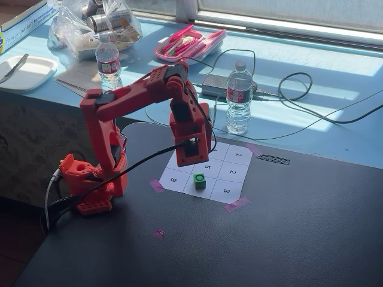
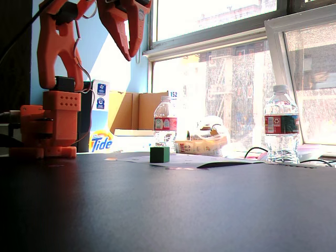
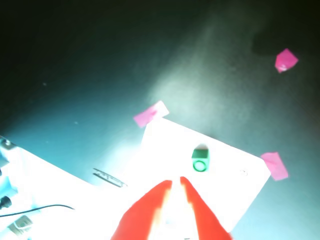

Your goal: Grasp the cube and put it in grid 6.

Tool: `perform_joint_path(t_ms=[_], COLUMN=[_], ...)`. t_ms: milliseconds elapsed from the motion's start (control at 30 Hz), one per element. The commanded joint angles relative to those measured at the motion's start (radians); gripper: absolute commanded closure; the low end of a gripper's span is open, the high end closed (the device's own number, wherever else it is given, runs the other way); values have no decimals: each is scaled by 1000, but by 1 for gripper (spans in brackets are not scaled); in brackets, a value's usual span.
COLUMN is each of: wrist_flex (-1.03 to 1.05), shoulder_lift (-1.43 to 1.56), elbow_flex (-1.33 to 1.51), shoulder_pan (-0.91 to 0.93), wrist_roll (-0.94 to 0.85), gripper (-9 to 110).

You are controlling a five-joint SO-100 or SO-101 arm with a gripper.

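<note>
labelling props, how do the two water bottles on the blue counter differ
In a fixed view, the left bottle stands next to a clear plastic bag and is partly hidden by the arm; the right bottle stands in full view near a black cable. Both are upright, clear, capped, with red labels.

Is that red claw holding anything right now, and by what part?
Nothing is held. The gripper hangs empty above the sheet, and the cube sits apart from it on the paper, untouched.
</note>
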Motion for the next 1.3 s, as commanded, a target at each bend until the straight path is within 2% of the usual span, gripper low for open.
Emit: perform_joint_path(t_ms=[0,200,700,1267], wrist_flex=[-72,-209,-494,-591], shoulder_lift=[143,342,729,931], elbow_flex=[104,394,1115,1450], shoulder_pan=[63,140,147,158], wrist_roll=[-43,-87,-107,-107], gripper=[101,101,101,101])
